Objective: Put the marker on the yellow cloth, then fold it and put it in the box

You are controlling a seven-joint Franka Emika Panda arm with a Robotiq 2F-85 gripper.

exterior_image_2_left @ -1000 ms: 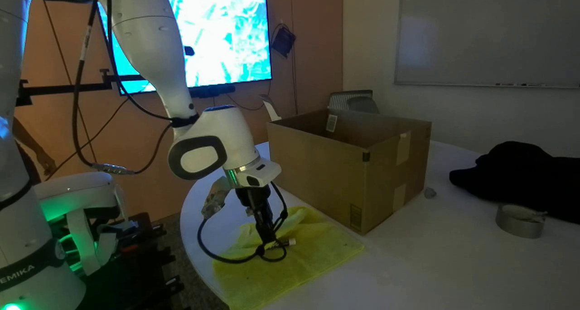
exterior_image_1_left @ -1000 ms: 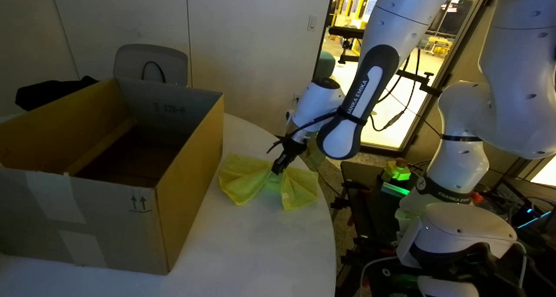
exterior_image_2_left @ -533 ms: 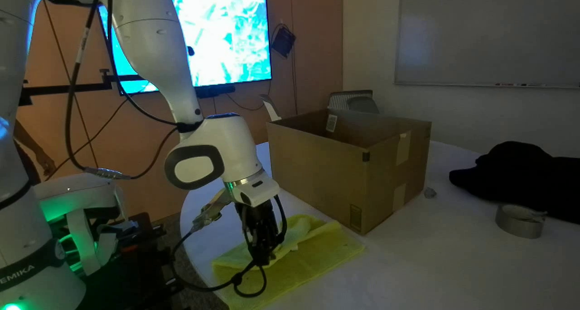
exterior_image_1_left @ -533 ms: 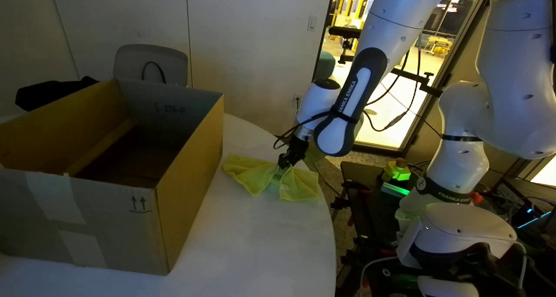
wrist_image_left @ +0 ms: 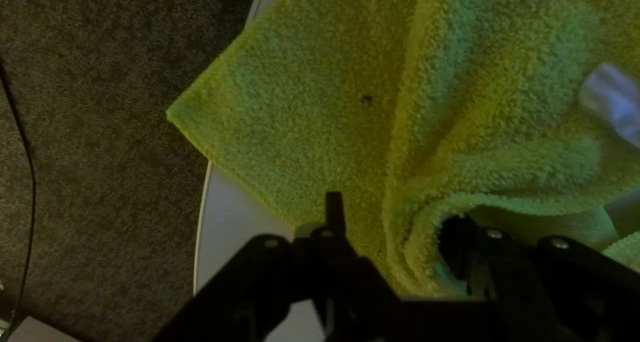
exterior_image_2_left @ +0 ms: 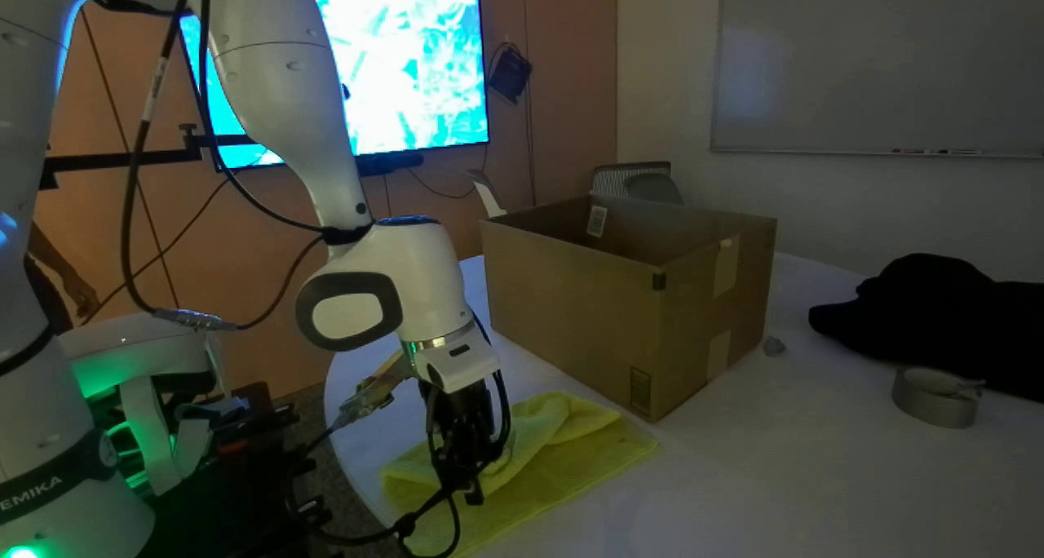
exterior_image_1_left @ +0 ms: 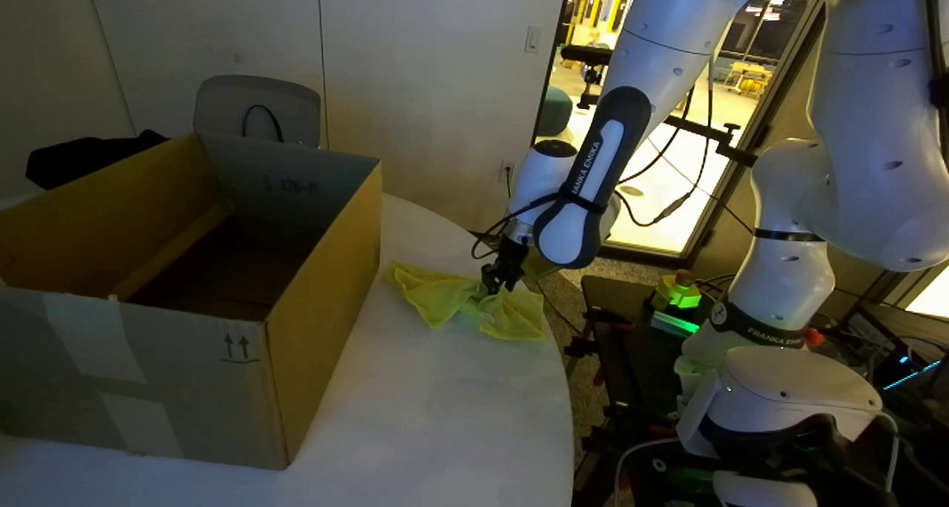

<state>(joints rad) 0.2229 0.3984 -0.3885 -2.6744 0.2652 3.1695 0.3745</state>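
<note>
"White table (exterior_image_1_left: 445, 425), bearing the lot. What else is running large?"

"One robot arm (exterior_image_1_left: 586, 181) is hanging over it, so no choosing between sides. Then the cardboard box (exterior_image_2_left: 571, 321); its upright wall is going to be blocking any low carry."

"Next down?"

"Dark heap (exterior_image_2_left: 930, 321), lying past the box. Then the yellow cloth (exterior_image_2_left: 563, 476): lying just beside the box wall, right under the claw (wrist_image_left: 395, 226), partly folded over."

"How is the claw standing?"

"Spread, pinching nothing I'm seeing. One finger (wrist_image_left: 457, 242) is poking in at the fold's mouth, its mate is hanging over the flat layer; the ridge is running lengthwise between them. I'm judging the coming move is turning on that: closing across the ridge, or slipping the tucked finger free."

"Hazards?"

"Black cable (exterior_image_2_left: 405, 527) is looping low beside the claw and could be snagging fabric. Grey ring (exterior_image_2_left: 935, 399) is resting well apart. White tag (wrist_image_left: 610, 99) is showing on the folded layer."

"And the marker?"

"Not showing in any view. I'm guessing it's lying under the fold."
</note>
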